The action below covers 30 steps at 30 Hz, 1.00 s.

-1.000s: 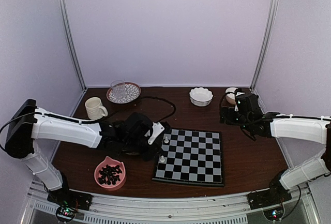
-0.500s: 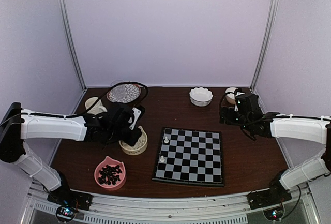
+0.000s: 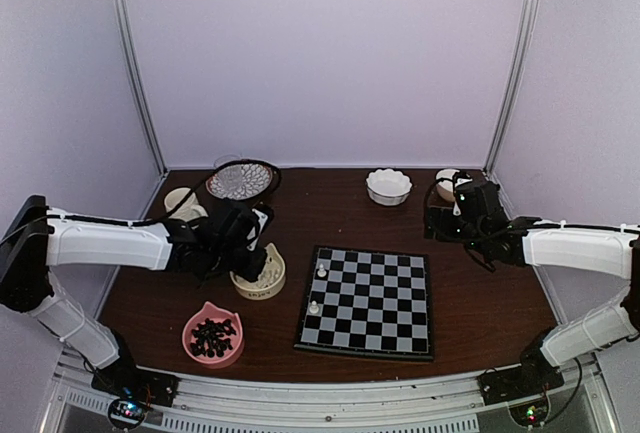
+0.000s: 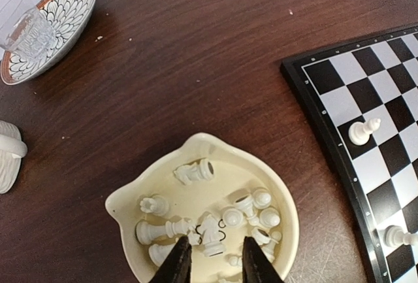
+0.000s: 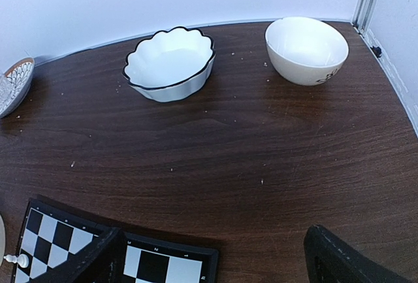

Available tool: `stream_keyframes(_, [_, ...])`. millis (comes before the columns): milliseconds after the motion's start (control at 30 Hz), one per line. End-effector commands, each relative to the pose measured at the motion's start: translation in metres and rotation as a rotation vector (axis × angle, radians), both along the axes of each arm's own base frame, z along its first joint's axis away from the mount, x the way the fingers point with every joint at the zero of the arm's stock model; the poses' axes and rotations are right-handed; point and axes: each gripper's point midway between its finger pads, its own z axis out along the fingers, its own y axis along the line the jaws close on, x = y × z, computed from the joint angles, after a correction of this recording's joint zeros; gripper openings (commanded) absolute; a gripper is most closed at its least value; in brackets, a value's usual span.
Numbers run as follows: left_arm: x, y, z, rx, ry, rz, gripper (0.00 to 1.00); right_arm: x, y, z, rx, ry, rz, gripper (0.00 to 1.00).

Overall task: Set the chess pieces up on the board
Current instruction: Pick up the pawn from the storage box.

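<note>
The chessboard (image 3: 368, 301) lies mid-table with two white chess pieces (image 3: 321, 270) upright on its left side; both show in the left wrist view (image 4: 363, 130). A cream bowl (image 4: 130, 198) holds several white chess pieces (image 4: 215, 231) lying loose. My left gripper (image 4: 214, 263) hangs open just above this bowl, fingers on either side of a piece, holding nothing. In the top view it is over the bowl (image 3: 258, 279). My right gripper (image 3: 462, 215) is open and empty above bare table beyond the board's far right corner (image 5: 163, 263).
A pink bowl of black pieces (image 3: 212, 335) sits at front left. A patterned plate with a glass (image 3: 238, 179) and a white mug (image 3: 181, 199) stand at back left. A fluted white bowl (image 5: 171, 63) and a plain white bowl (image 5: 306, 49) stand at the back right.
My left arm has swung left from the board's left edge to the cream bowl, uncovering it, then settled over the pieces. The right arm has not moved.
</note>
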Motion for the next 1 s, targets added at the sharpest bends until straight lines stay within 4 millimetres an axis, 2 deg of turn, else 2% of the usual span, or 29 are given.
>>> stream_keyframes(0, [0.003, -0.003, -0.006, 0.004, 0.019, 0.005, 0.29, 0.000, 0.002, 0.006, 0.005, -0.011, 0.003, 0.98])
stream_keyframes(533, [0.006, -0.015, -0.035, 0.064, 0.108, -0.021, 0.26, 0.001, 0.003, 0.006, 0.008, -0.010, 0.005, 0.98])
stream_keyframes(967, [0.010, -0.017, -0.043, 0.091, 0.125, -0.022, 0.25, 0.001, 0.004, 0.006, 0.010, -0.009, 0.007, 0.98])
